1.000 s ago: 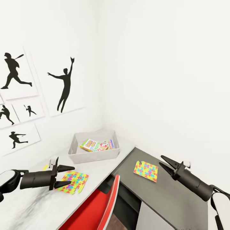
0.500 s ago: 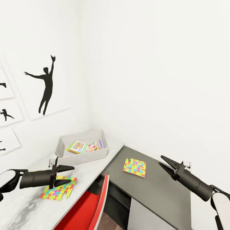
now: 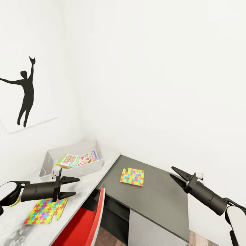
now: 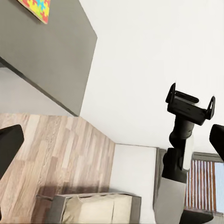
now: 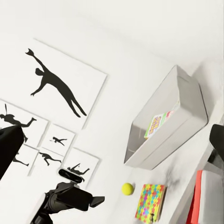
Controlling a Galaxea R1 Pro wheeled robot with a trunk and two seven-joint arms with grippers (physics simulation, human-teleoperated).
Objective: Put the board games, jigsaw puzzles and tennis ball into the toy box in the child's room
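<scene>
We held both arms over the worktop [image 3: 102,177], left gripper [image 3: 73,187] and right gripper [image 3: 175,172] spread open, empty. One puzzle [image 3: 44,210] lay under our left arm, another [image 3: 132,176] on the dark section, games [image 3: 78,159] beyond in the box [image 3: 73,170].

text: possibly "Skip-Bo" | on: board game [image 3: 70,160] cover in toy box [image 3: 48,164] | legibility: blurred, uncertain

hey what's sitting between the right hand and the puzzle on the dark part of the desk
Nothing. In the head view, only bare dark grey desk top lies between the right hand and that jigsaw puzzle.
</scene>
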